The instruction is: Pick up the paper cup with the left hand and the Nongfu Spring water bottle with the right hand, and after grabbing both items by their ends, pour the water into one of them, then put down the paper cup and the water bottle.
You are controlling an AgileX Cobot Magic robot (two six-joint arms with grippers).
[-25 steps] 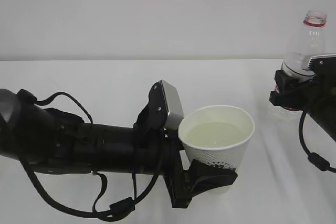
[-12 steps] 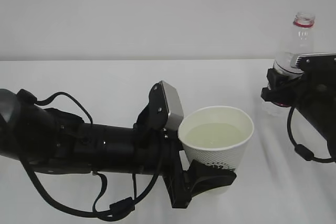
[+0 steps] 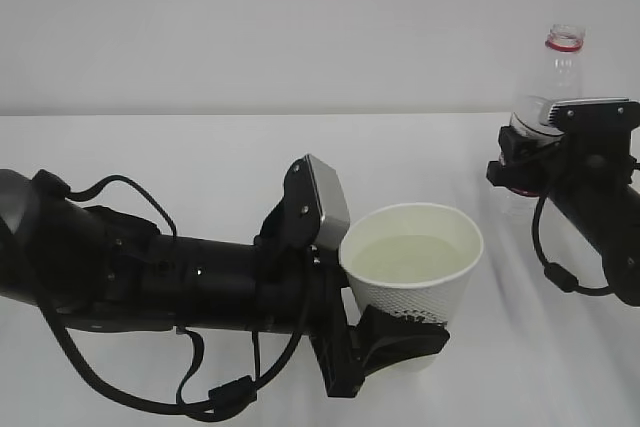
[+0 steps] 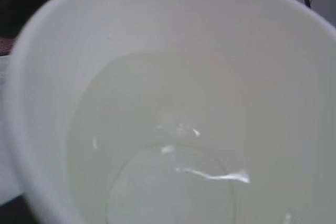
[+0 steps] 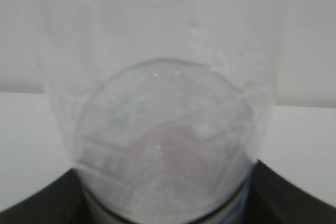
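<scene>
The white paper cup (image 3: 413, 282) stands upright at lower centre of the exterior view, and my left gripper (image 3: 405, 335) is shut on its lower part. Pale water (image 3: 412, 255) fills much of it. In the left wrist view the cup's white inside (image 4: 210, 45) and the water (image 4: 173, 182) fill the frame and hide the jaws. At the right, the clear capless water bottle (image 3: 562, 59) stands upright with its red neck ring on top. My right gripper (image 3: 525, 169) is shut on its lower body. The bottle (image 5: 163, 129) fills the right wrist view, with dark jaw edges at its sides.
A white table (image 3: 200, 157) runs under both arms, with a plain white wall behind it. My left arm (image 3: 150, 277) lies low across the left half, with black cables looping below it. About a hand's width separates the cup from the bottle.
My right arm has carried the bottle to the left, closer to the cup, and stood it straighter. The left arm and the cup have not moved.
</scene>
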